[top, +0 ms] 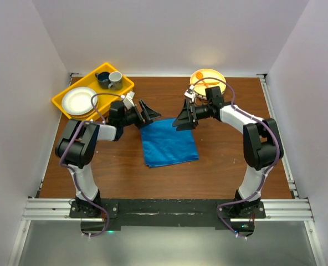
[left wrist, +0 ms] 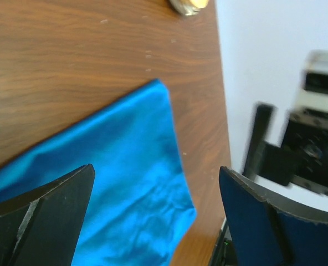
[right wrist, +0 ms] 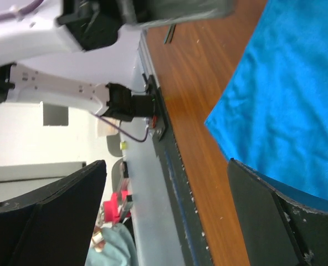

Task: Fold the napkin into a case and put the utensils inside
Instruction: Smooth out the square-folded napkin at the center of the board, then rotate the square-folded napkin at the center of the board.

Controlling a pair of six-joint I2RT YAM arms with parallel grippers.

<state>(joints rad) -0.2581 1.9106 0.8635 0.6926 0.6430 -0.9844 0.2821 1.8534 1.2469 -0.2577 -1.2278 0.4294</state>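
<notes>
The bright blue napkin [top: 168,142] lies flat on the middle of the wooden table, a little rumpled. My left gripper [top: 151,114] hovers open over its far left corner. In the left wrist view the napkin [left wrist: 125,183] shows below the wide-apart fingers of the left gripper [left wrist: 156,168], which hold nothing. My right gripper [top: 180,117] hovers open over the far right corner. In the right wrist view the napkin [right wrist: 286,100] lies to one side of the empty right gripper [right wrist: 167,161]. The utensils are on the plate at the back right.
A yellow tray [top: 64,106] at the back left holds a white plate [top: 79,101], a blue mug [top: 103,79] and a grey cup [top: 115,77]. An orange plate [top: 215,75] with an orange plastic piece on it stands at the back right, behind the right arm.
</notes>
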